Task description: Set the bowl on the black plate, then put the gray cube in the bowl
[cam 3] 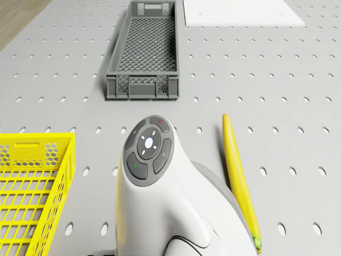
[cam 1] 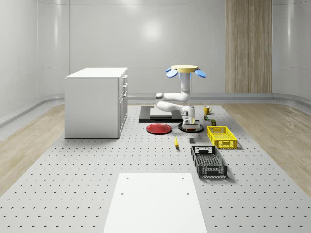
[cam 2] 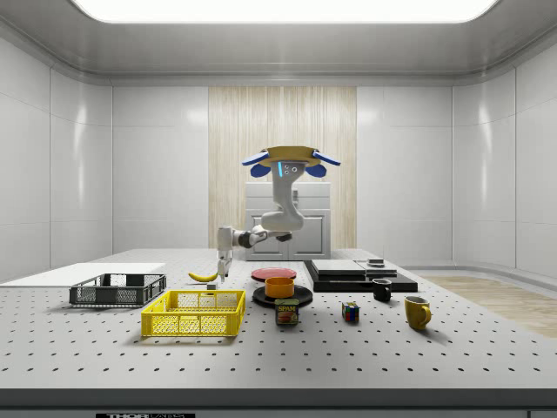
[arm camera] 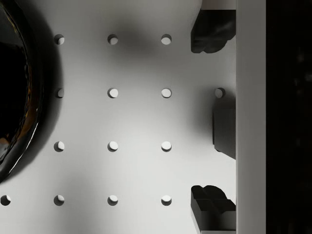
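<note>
The drone (cam 1: 182,71) hovers high in the air, about over the black plate (cam 1: 181,129). Its arm (cam 3: 160,197) bends down to the table (cam 1: 73,184). The orange bowl (cam 2: 279,286) already sits on the black plate.

The gripper (cam 2: 223,272) hangs low, just beside the black plate, on the side view's left of it. Its two fingers (arm camera: 209,31) are spread wide apart and hold nothing. In the wrist view a dark gray block lies on the table between them. It looks like the gray cube (arm camera: 225,131), but part of it is hidden by the wrist's own white edge. The fingers do not touch it. The shiny rim of the black plate is near, with bare table between the rim and the cube.

In the whole-scene view the gray cube is a small dark thing just in front of the black plate, on the camera's side. The banana (cam 1: 176,142) lies near it on the whole-scene view's left, and the yellow basket (cam 1: 222,137) lies near on its right. So the cube sits in a gap between them. The gray crate (cam 1: 209,161) is farther from the black plate, past the cube.

The side view shows a can (cam 2: 286,312) close in front of the black plate and a red plate (cam 2: 273,273) just behind it. The drone view shows open table between the banana, the gray crate and the yellow basket.
</note>
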